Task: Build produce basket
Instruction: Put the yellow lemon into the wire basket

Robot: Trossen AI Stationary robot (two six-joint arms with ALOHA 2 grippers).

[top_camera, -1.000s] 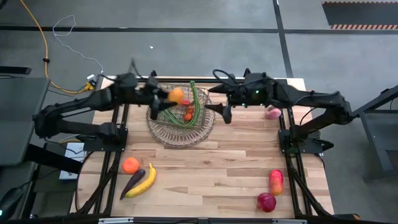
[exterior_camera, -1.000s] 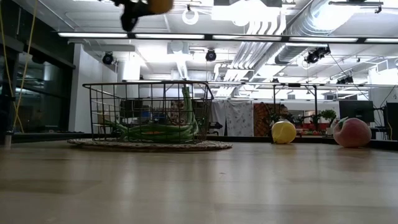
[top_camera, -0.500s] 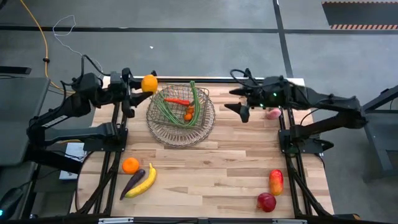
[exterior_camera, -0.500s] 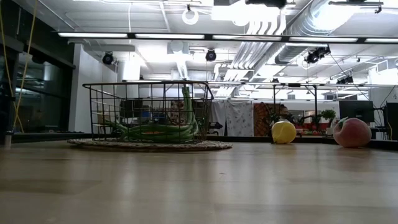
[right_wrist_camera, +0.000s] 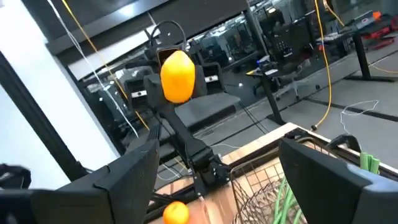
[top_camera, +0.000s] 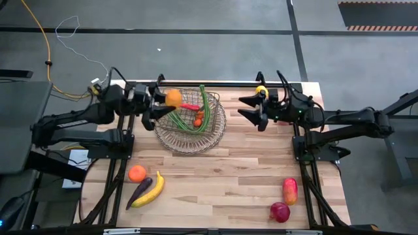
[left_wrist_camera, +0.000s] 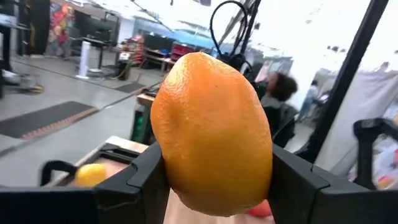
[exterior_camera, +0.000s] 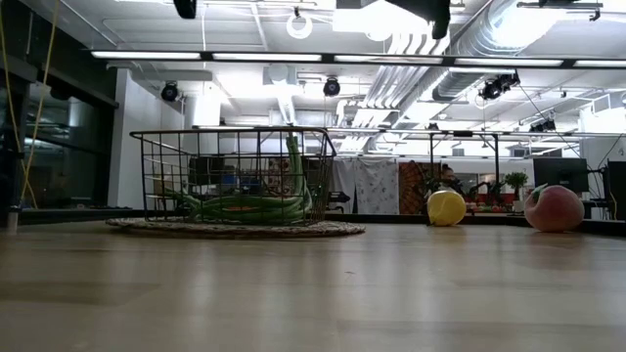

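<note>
Wooden slats of the table (top_camera: 222, 171) fill the middle of the high view, with your basket (top_camera: 190, 121) sitting upper centre. Your left tool (top_camera: 163, 103) pinches one orange (top_camera: 173, 98) raised over the basket's upper-left rim, likely so it drops inside rather than rolling off. Your right tool (top_camera: 253, 109), fingers spread and holding nothing, waits upper right, just clear of the basket. Inside: a bundle of green beans (top_camera: 206, 108), one red chilli (top_camera: 190, 106) and a couple of small tomatoes. Lower left you have one more orange (top_camera: 136, 173), one eggplant (top_camera: 140, 190), one banana (top_camera: 151, 190); lower right, one mango and one round dark-red fruit; one lemon (top_camera: 261, 90) upper right
</note>
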